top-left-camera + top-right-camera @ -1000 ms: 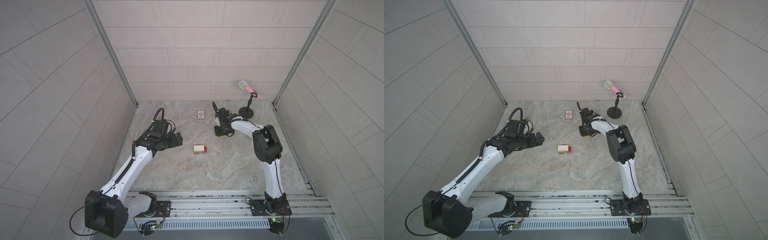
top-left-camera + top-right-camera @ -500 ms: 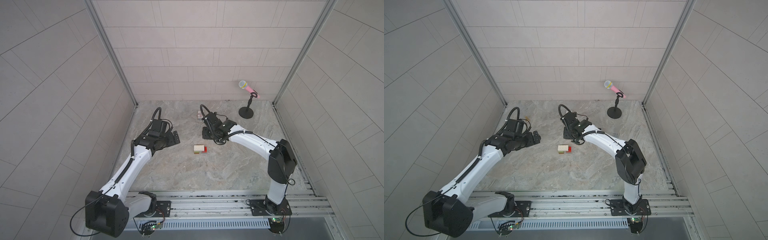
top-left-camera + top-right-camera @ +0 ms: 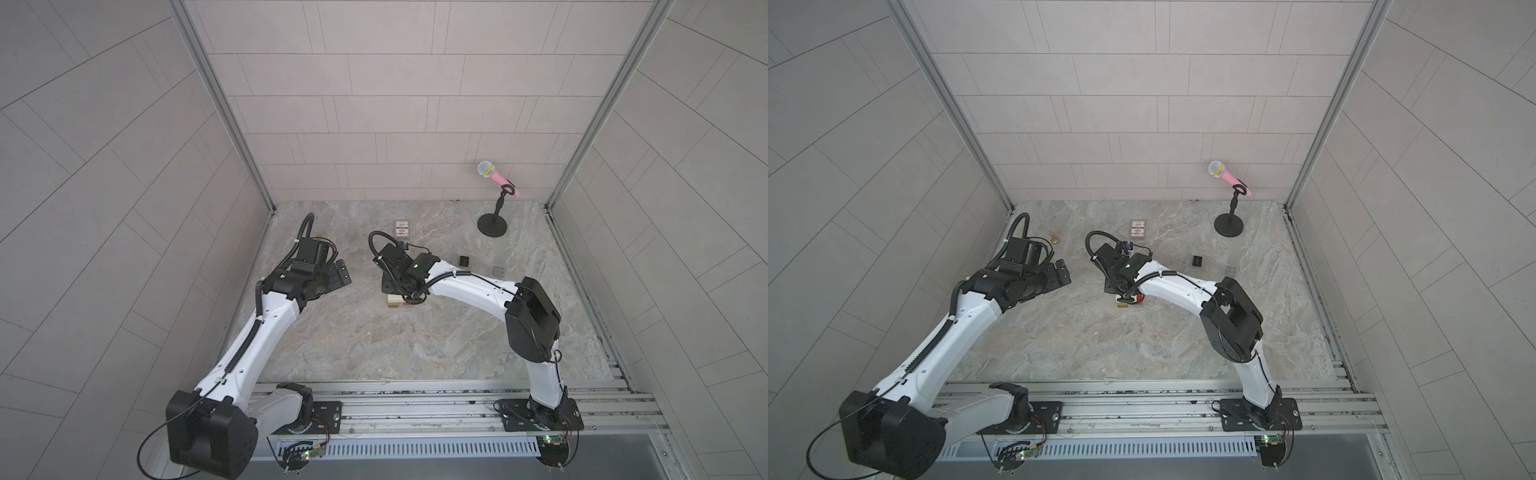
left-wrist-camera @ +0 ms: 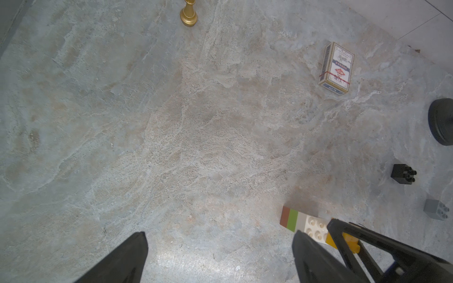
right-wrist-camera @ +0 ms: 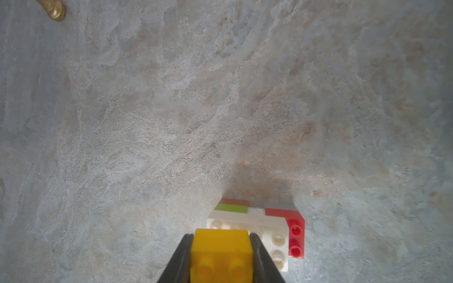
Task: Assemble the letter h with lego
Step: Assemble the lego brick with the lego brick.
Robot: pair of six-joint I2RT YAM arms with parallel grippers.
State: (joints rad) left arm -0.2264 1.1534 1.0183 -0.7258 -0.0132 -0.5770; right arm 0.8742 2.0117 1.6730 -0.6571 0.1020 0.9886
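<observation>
The right gripper [image 5: 221, 237] is clamped on the yellow brick [image 5: 220, 254], jaws tight on its two sides. It holds that brick low over the middle of the marble table [image 3: 374, 353], right up against the studded white brick [image 5: 272, 226] of the letter h [image 3: 394, 302]. I can't tell whether yellow is pressed home. The figure stands upright on the stone. Beyond the white brick from the yellow come the lime green brick [image 4: 293, 219] and then the brown brick [image 4: 284, 216], with a red brick [image 5: 296, 235] at the white's other end.

Over to the left gripper [image 4: 218, 257]: jaws spread wide with nothing between them, hanging above bare table beside the figure and clear of it.

Loose pieces now. A black brick [image 4: 403, 174] and a grey brick [image 4: 437, 212] lie near each other, well apart from the build, towards the microphone stand [image 3: 492, 226]. The card box [image 4: 335, 68] lies further back, and the brass pawn [image 4: 188, 14] stands off by the left wall.
</observation>
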